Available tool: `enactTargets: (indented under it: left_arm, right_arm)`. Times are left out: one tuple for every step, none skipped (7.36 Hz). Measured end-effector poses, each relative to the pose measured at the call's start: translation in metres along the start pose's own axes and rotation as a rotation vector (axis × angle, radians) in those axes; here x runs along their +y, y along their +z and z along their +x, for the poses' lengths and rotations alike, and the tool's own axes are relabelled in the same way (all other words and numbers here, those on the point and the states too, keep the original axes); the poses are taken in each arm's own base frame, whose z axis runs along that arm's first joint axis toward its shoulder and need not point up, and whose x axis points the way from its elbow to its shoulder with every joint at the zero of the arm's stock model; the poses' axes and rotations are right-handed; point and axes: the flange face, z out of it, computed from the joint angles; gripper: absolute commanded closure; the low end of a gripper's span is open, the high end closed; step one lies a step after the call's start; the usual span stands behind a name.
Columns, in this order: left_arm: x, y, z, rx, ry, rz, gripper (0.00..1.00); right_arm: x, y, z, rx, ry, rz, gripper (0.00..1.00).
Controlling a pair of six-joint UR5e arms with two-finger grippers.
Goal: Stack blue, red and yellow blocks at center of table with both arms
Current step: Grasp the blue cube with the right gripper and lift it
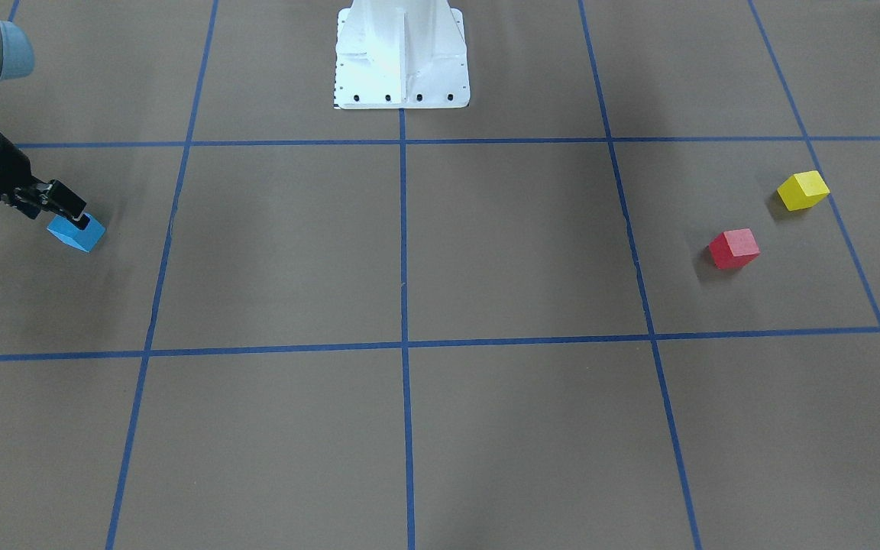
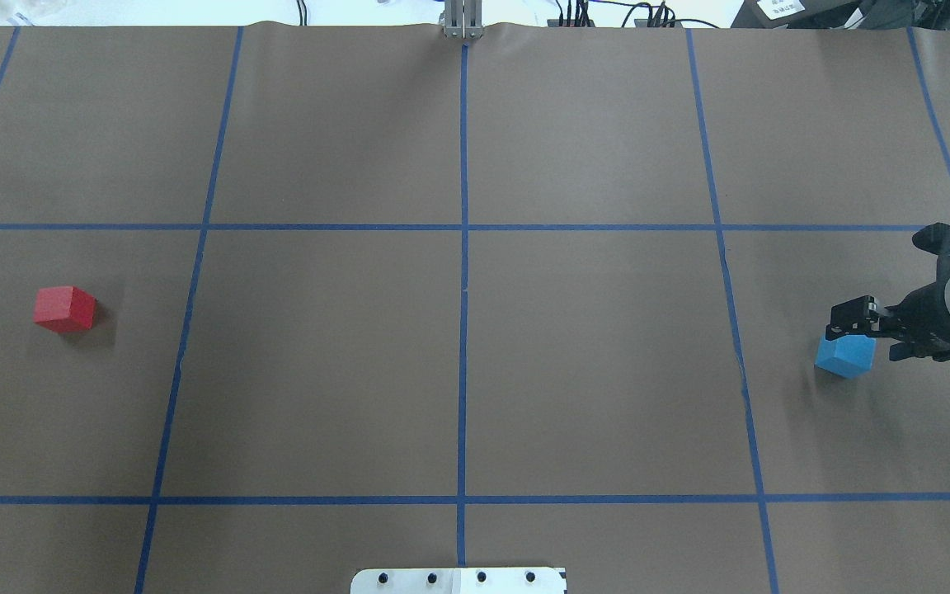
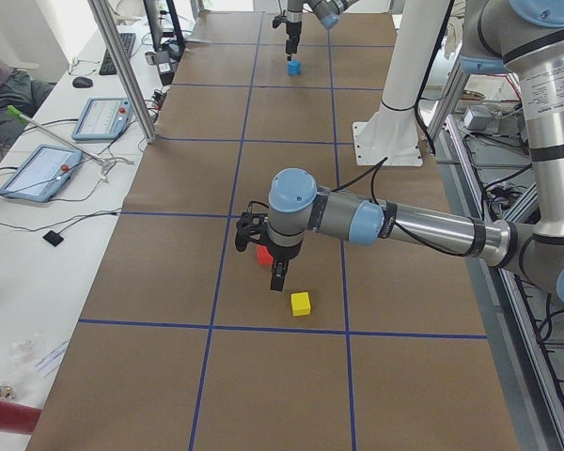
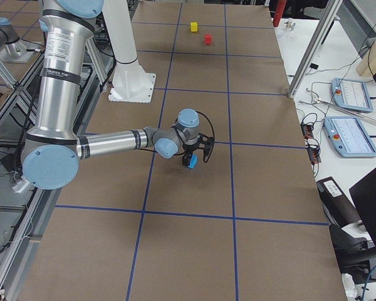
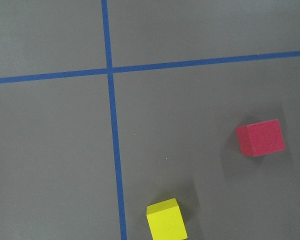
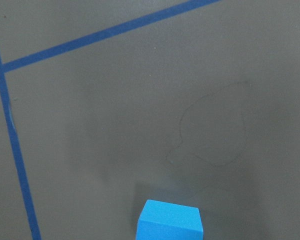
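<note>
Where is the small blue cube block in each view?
Front-facing: small blue cube block far left, at the right end effector.
Overhead: block far right.
Exterior left: block far, top centre.
Exterior right: block at centre.
Left wrist: not in it.
Right wrist: block bottom centre.
Shared landmark: white robot base pedestal, in all four exterior views.

Blue block (image 2: 844,356): a cube that lay at the table's right end, askew to the blue grid lines, directly under the right gripper (image 2: 850,328). Red block (image 2: 64,308) and yellow block (image 1: 803,190): cubes that rested near each other, not touching, at the left end. The yellow sat farther out and nearer the robot.
</note>
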Motion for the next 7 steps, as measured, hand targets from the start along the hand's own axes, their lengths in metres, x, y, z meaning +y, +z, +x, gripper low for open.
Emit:
enactTargets:
  left_arm:
    - [0.000, 0.000, 0.000, 0.000, 0.001, 0.001, 0.00]
    - [0.000, -0.001, 0.001, 0.000, 0.002, 0.002, 0.00]
    - [0.000, -0.001, 0.001, 0.001, 0.005, 0.006, 0.00]
    - [-0.001, -0.002, 0.002, 0.002, 0.012, 0.013, 0.00]
    - [-0.001, -0.002, 0.002, 0.002, 0.016, 0.018, 0.00]
    - [-0.001, -0.001, 0.002, 0.002, 0.017, 0.019, 0.00]
    - [-0.001, -0.001, 0.001, 0.002, 0.018, 0.019, 0.00]
  right_arm:
    - [0.003, 0.008, 0.001, 0.014, 0.005, -0.005, 0.01]
    - [0.005, 0.016, 0.003, 0.027, 0.008, -0.012, 0.05]
    - [0.006, 0.022, 0.004, 0.037, 0.008, -0.014, 0.64]
    - [0.005, 0.026, 0.002, 0.042, 0.014, -0.010, 1.00]
    - [0.004, 0.027, -0.003, 0.040, 0.032, -0.006, 1.00]
    - [0.003, 0.028, -0.006, 0.037, 0.050, -0.004, 1.00]
    - [0.002, 0.024, -0.011, 0.027, 0.058, -0.001, 1.00]
